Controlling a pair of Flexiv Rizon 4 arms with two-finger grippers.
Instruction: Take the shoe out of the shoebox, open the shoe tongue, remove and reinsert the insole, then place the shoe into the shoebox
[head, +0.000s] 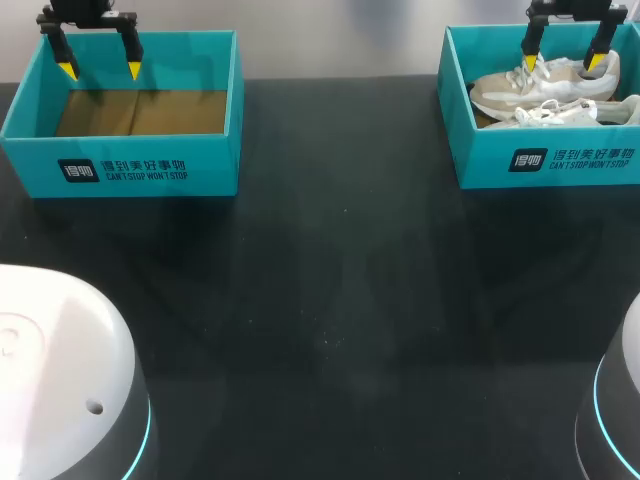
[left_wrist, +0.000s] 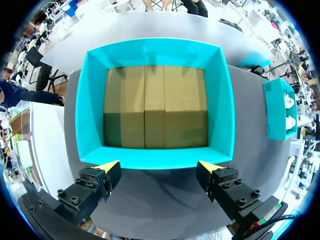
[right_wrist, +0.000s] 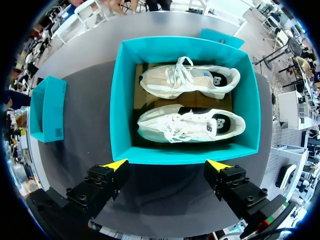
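Two pale beige and white shoes (right_wrist: 190, 102) lie side by side in a teal shoebox (right_wrist: 121, 105) at the table's far right (head: 540, 160); the shoes (head: 535, 92) show over its front wall. My right gripper (head: 565, 57) hangs open above this box, its yellow fingertips (right_wrist: 116, 165) near the front wall and nothing between them. At the far left stands a second teal shoebox (head: 130, 165), holding only its brown cardboard floor (left_wrist: 155, 107). My left gripper (head: 100, 70) hovers open over it, and in the left wrist view my left gripper (left_wrist: 162, 167) sits just outside that box's near wall.
The dark table (head: 330, 310) stretches between and in front of the two boxes. Rounded white arm bases (head: 50, 370) rise at the near left and near right corners. The other box (right_wrist: 47, 110) shows off to the side in each wrist view.
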